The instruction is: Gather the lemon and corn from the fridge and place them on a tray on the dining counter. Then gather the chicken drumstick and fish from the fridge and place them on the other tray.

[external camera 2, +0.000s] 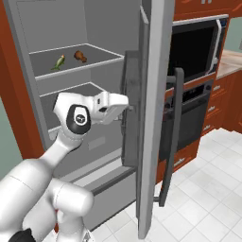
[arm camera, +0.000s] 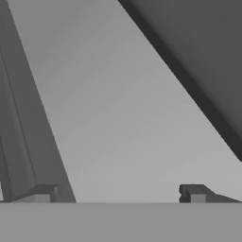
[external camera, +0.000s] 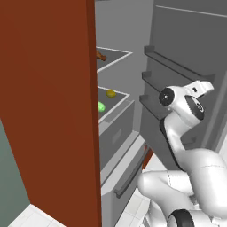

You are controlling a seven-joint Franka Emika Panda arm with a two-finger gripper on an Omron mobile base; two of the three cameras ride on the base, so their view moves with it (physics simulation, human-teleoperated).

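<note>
The fridge stands open. On its upper shelf lie the green fish and the brown chicken drumstick, which shows again as the drumstick from the left. One shelf lower sits the yellow lemon beside a small green round item. My gripper is up against the inner side of the open fridge door, well right of the shelves. Seen from the hand, the gripper is open, its fingertips wide apart with nothing between them, facing grey door panel. The trays and the dining counter are out of view.
A tall brown cabinet panel flanks the fridge on its left. Grey door shelves jut from the door close to my hand. A drawer front sits below the shelves. A built-in oven and the door's long handle lie to the right, above white floor tiles.
</note>
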